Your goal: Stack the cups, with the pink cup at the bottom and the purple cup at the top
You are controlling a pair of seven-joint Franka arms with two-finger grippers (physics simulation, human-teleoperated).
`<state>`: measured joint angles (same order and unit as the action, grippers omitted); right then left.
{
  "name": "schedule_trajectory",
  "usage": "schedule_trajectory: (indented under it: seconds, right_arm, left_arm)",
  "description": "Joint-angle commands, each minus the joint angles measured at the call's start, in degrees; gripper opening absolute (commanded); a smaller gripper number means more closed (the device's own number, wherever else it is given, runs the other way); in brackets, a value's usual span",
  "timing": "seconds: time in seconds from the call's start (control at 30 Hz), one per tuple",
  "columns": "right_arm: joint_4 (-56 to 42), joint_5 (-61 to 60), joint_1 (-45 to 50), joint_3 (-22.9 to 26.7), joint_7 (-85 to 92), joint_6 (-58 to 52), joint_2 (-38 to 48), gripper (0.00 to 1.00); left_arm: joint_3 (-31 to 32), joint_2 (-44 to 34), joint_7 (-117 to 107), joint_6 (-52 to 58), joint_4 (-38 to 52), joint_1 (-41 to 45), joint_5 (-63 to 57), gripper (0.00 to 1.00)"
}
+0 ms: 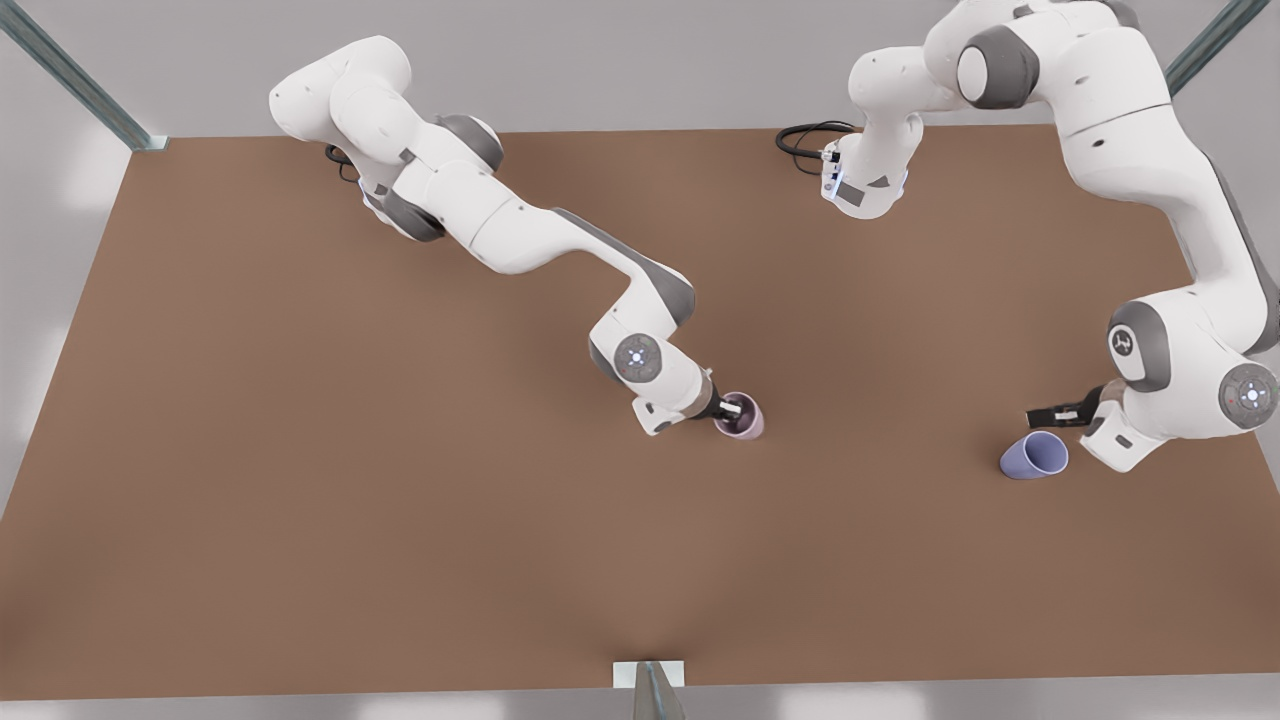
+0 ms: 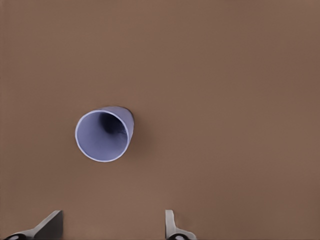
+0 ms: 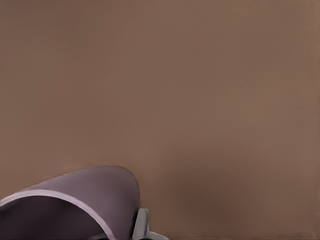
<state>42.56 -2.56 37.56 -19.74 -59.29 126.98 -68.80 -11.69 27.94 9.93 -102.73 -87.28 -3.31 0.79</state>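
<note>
The right gripper [image 1: 728,409], near the middle of the brown table [image 1: 300,450], is clamped on the rim of the pink cup [image 1: 741,416], one finger [image 3: 141,225] outside the wall and one inside; the cup is held tilted, lifted off the table. The left gripper [image 1: 1052,416], at the front view's right, hangs with its fingers [image 2: 50,225] spread apart and empty, just beside the purple cup [image 1: 1035,456]. That cup stands upright on the table, mouth toward the left wrist camera, well apart from the pink one
</note>
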Motion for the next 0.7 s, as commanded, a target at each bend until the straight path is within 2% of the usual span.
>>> schedule_trajectory:
  seconds: [0.0,0.2,0.23,0.27,0.3,0.33,0.57,0.63,0.67]
  right_arm:
    - [-0.02,1.69,0.23,0.14,-4.43,-3.76,0.16,0.21]
    - [0.68,4.06,1.02,0.05,-3.03,-6.22,0.07,0.21]
    - [0.95,4.06,1.81,0.14,-3.03,-5.87,0.07,0.35]
    - [1.03,4.06,1.81,0.14,-3.12,-5.78,-0.02,0.58]
    - [1.12,4.15,1.99,0.23,-3.20,-5.61,-0.02,0.87]
    - [1.03,4.06,2.95,1.54,-3.38,-5.61,-0.02,0.92]
    - [1.03,3.97,3.48,1.55,-3.73,-4.73,0.16,0.95]
    - [1.03,4.06,3.48,1.55,-3.73,-6.04,0.95,0.97]
    - [1.03,4.06,3.39,1.63,-3.73,-6.49,1.21,0.97]
  left_arm:
    - [0.00,1.33,20.39,-14.78,-0.79,-1.87,-0.97,1.00]
    - [0.00,7.22,22.32,-21.36,-1.66,-5.82,-0.44,1.00]
    - [0.00,7.39,22.32,-22.69,-2.46,-5.83,-0.44,1.00]
    - [0.00,8.00,22.32,-22.69,-2.46,-5.92,-0.35,1.00]
    - [0.00,8.62,22.32,-24.36,-2.46,-6.27,-0.44,1.00]
    - [0.00,8.71,22.24,-24.45,-2.46,-6.27,-0.26,1.00]
    - [0.09,11.44,21.88,-23.75,-4.92,-6.27,0.97,1.00]
    - [0.53,11.26,21.71,-22.78,-5.45,-6.27,3.08,0.56]
    - [0.61,11.17,21.71,-22.69,-5.45,-6.27,3.17,0.53]
